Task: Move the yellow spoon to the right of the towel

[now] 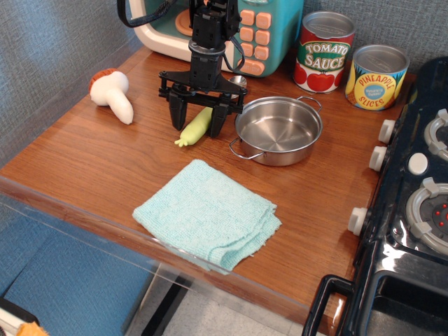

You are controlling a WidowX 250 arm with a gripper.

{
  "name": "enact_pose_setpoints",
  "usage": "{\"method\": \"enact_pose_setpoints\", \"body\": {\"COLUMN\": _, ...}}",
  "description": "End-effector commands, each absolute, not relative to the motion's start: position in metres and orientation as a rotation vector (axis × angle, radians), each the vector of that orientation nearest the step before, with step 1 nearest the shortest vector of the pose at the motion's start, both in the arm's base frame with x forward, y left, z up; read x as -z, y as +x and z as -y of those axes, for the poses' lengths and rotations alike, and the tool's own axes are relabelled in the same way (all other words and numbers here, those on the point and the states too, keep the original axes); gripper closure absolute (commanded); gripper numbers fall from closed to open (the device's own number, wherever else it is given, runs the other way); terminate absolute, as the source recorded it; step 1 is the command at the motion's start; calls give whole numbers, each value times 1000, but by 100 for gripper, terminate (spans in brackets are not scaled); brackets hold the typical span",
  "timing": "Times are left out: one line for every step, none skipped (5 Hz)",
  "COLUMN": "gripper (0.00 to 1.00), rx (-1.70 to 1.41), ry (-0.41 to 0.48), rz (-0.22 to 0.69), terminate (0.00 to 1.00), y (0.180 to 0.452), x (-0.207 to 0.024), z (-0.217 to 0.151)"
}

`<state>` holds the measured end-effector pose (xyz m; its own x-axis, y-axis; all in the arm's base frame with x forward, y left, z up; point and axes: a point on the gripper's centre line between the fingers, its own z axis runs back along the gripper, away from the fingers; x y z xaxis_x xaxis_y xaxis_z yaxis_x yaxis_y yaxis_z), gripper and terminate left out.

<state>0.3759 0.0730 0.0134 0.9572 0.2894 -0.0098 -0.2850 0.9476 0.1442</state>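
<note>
Straddling the pale yellow-green toy spoon (197, 126), the black two-fingered gripper (197, 120) has its jaws spread, one finger on each side of the thick handle, not clamped on it. That spoon lies on the brown wooden counter (84, 168), just left of the round steel pot (278, 130) and beyond the folded light teal terry towel (207, 213). Smart play now: squeeze squarely across the handle's middle, lift clear of the pot rim, then carry it over to bare wood right of the towel.
</note>
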Motion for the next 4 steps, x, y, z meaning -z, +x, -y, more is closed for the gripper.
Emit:
{"method": "enact_pose_setpoints", "body": {"gripper": 100, "rx": -309, "ry": 131, "rz": 49, "terminate": 0, "y": 377, "x": -42, "z": -76}}
{"method": "enact_pose_setpoints", "body": {"gripper": 100, "rx": -347, "ry": 162, "rz": 130, "terminate": 0, "y": 366, "x": -83, "z": -69}}
{"method": "enact_pose_setpoints", "body": {"gripper": 100, "rx": -373, "ry": 167, "rz": 220, "terminate": 0, "y": 347, "x": -119, "z": -46}}
{"method": "enact_pose_setpoints", "body": {"gripper": 100, "rx": -312, "ry": 137, "rz": 245, "terminate": 0, "y": 328, "x": -132, "z": -7}}
